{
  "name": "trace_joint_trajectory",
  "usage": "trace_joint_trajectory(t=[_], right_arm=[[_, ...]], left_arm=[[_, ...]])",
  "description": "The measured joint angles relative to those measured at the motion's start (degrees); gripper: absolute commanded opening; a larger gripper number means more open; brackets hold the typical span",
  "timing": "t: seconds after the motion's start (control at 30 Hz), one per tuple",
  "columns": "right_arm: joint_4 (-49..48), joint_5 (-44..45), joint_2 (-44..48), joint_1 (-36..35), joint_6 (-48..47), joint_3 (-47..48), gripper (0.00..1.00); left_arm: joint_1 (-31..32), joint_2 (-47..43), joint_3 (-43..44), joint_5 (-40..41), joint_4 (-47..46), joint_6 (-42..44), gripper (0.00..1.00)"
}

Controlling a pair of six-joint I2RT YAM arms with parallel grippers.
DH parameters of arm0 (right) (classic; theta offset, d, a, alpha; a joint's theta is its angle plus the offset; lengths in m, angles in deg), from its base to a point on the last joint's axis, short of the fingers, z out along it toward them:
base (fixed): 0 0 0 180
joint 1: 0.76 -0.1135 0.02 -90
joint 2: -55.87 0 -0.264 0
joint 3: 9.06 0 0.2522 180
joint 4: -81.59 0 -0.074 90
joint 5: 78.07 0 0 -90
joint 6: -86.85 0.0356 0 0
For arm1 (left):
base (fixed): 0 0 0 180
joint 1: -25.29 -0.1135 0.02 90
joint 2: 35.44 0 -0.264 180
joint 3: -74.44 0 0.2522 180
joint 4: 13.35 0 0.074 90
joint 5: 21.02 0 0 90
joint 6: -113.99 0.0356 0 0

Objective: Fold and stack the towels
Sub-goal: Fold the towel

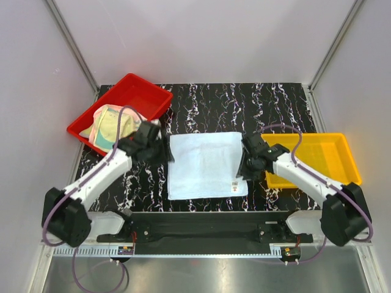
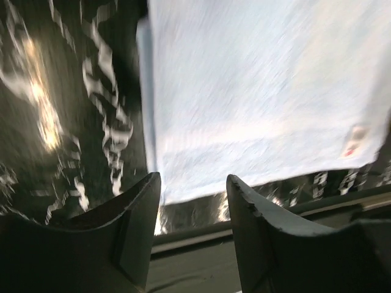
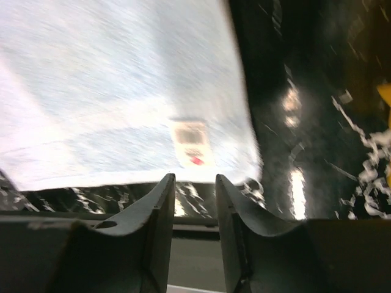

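Your left arm (image 1: pixel 98 174) is reaching forward and inward from its base, the wrist bending toward the middle. Your left gripper (image 1: pixel 164 151) is pointing to the right and sitting low, and its fingers (image 2: pixel 137 207) are standing well apart. Your right arm (image 1: pixel 305 174) is mirroring that pose, angling forward and inward, with your right gripper (image 1: pixel 244 162) pointing left. Its fingers (image 3: pixel 159 207) are standing apart too, by a narrower gap than the left pair. The two grippers are facing each other, well apart.

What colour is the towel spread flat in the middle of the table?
The towel is plain pale blue-white; the top external view shows it best.
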Motion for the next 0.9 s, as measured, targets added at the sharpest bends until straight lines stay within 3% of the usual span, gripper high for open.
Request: trace_joint_trajectory(t=[0.23, 0.43, 0.63, 0.9], right_arm=[[-9.9, -4.2, -12.2, 0.0, -7.3, 9.4, 0.33], [-14.0, -6.1, -21.5, 0.0, -10.0, 10.3, 0.32], [-16.2, -6.6, -23.7, 0.0, -11.0, 7.9, 0.32], [-18.1, -6.7, -23.6, 0.0, -10.6, 6.5, 0.29]], left_arm=[[-10.8, 17.7, 21.1, -0.6, -3.3, 11.4, 0.51], [-11.8, 34.1, 35.6, -1.7, -2.2, 19.2, 0.51], [-11.8, 44.1, 41.7, -1.8, -0.5, 23.2, 0.48], [-11.7, 50.8, 42.9, -2.5, 0.0, 23.7, 0.31]])
